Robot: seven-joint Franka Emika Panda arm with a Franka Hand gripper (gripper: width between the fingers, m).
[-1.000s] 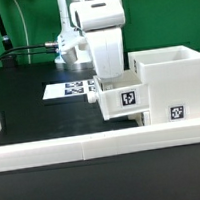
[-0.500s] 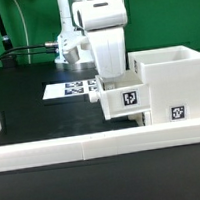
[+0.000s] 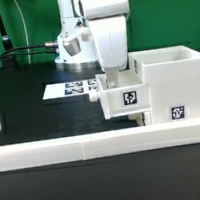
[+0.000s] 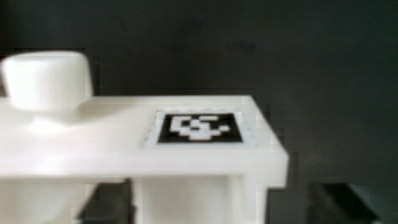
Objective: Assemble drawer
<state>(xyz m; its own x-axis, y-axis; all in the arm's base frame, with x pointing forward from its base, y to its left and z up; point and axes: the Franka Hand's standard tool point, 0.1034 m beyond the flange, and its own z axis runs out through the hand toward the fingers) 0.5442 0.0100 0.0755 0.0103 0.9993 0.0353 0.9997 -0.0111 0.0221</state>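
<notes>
Arm and gripper come first to tell about: the white arm stood lower before, and now it has gone up a bit, though its lower end still reaches down to the small tray. The tray itself has not moved between the pictures. I think this means the tray is where it should be and the arm may be letting go, but that is only a guess. The fingers are apart, not pinched on the tray.

Going from left to right in the exterior view: a low white rail runs along the front at 6 o'clock. The marker board lies flat on the black table, at about 10 o'clock from the tray. The tray sits in the middle, pushed against the big casing at 3 o'clock.

In the wrist view the tray's round knob stands next to a square tag on its flat face
</notes>
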